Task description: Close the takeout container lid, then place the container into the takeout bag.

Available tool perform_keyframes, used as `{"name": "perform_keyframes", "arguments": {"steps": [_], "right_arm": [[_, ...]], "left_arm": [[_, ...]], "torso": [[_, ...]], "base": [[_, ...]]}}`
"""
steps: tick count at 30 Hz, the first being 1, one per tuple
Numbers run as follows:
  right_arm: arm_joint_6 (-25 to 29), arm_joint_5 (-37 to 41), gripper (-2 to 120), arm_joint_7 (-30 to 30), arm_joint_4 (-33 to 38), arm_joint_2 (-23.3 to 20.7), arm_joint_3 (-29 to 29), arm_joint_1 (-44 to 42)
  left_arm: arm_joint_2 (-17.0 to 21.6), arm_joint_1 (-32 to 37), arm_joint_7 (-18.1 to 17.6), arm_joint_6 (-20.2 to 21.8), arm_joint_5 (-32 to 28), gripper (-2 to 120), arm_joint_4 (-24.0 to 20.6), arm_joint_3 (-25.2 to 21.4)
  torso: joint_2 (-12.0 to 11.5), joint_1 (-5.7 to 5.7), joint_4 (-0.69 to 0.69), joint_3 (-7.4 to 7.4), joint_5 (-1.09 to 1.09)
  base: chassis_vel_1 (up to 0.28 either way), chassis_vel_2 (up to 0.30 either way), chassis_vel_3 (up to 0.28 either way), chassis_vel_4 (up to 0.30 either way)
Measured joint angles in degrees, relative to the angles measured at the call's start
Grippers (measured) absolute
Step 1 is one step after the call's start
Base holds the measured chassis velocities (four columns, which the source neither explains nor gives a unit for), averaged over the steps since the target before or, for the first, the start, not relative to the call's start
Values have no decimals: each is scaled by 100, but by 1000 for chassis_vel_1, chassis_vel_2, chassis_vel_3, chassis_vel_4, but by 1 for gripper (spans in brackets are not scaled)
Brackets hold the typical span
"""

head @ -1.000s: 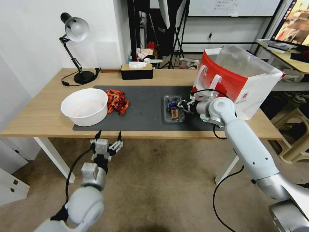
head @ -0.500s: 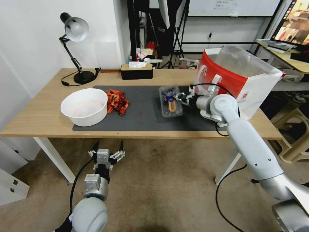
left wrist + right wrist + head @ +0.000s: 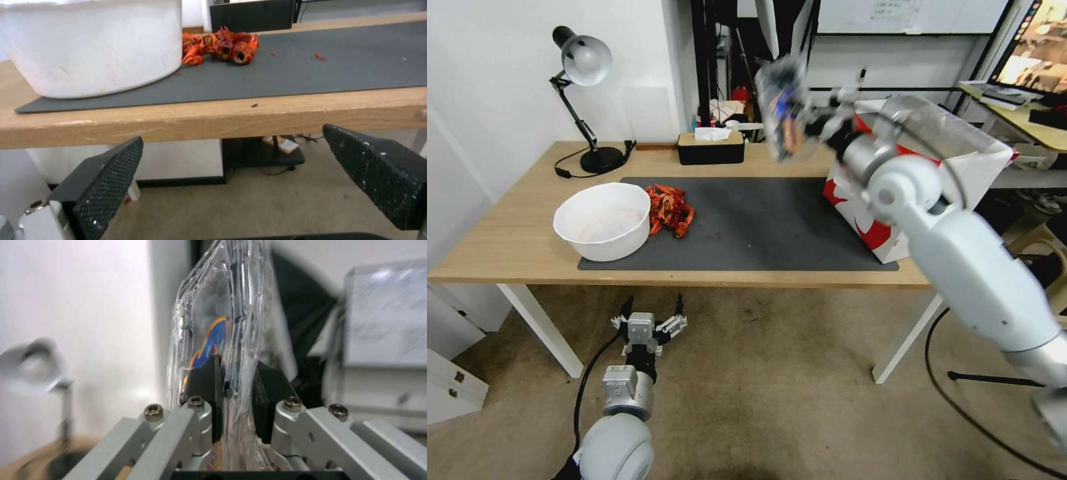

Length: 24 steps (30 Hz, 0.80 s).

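Two arms show in the head view; nearest, the left end effector hangs low in front of the surface, below its front edge, with its fingers spread apart and nothing between them; the left wrist view looks past those fingers at the edge of the surface, a dark mat, a white bowl and a heap of orange-red shells just beside the bowl. On the surface, the bowl stands on the left end of the mat, the shells touching or nearly touching its right side; farther back sit a black tissue box and a desk lamp. At the right end stands the takeout bag, red and white, its mouth open with a clear liner rising from it. Higher and farther, the right end effector is clamped on the takeout container, held in the air well above the surface and left of the bag's mouth; the container is tilted on edge; in the right wrist view the black pads pinch the clear plastic from both sides, the lid pressed shut against the tray.
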Motion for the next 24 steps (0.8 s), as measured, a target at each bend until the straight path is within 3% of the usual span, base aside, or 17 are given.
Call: {"name": "perform_keyframes", "arguments": {"steps": [3,7,16,19,24], "right_arm": [[609,-670,11,219,186,-211,-87,335],[993,-962,11,631,303,-507,48,653],[1090,-807,11,1154,230,-1360,772,1018],[1132,-725,11,1077,113,-1702,1102,588],[1235,-784,25,1085,71,-1674,1301,-61]], "left_arm": [[-41,47,-2,-28,37,100,0,0],[-58,80,-2,-44,65,100,0,0],[-144,152,-30,-50,112,100,-1,49],[-175,171,-31,-76,124,100,-6,74],[-210,197,-23,-91,152,100,-6,98]], "torso": [[0,0,2,0,-2],[0,0,1,0,0],[0,0,1,0,0],[0,0,0,0,1],[0,0,0,0,-2]], "base": [[0,0,0,0],[0,0,0,0],[0,0,0,0],[0,0,0,0],[0,0,0,0]]}}
